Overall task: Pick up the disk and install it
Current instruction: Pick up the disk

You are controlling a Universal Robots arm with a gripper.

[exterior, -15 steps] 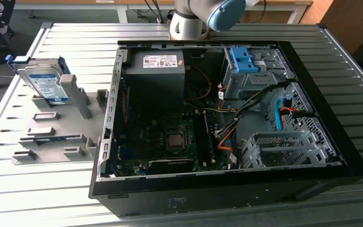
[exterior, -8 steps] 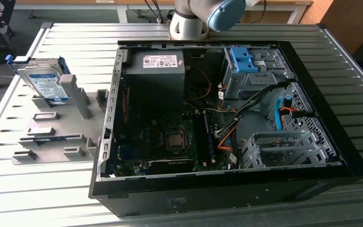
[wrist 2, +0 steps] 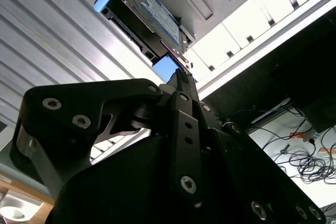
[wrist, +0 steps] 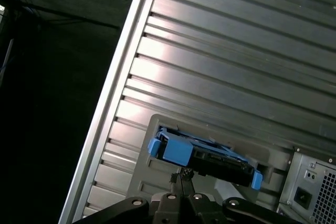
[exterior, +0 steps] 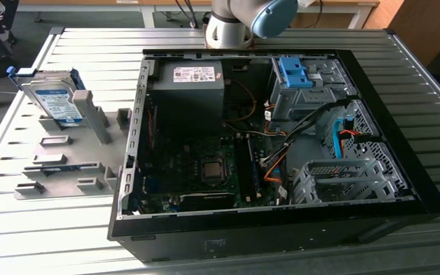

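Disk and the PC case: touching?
Apart. Exterior view: the disk stands in the gray holder, with bare holder between it and the PC case.

The disk (exterior: 54, 103) (silver, blue rails) stands on edge in a grey holder (exterior: 67, 152); label showing.

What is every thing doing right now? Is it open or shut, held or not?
disk: standing on edge in the grey holder, not held.
gripper: shut, holding nothing, apart from the disk.
computer case: lying flat, side open.
grey holder: on the table, carrying the disk.
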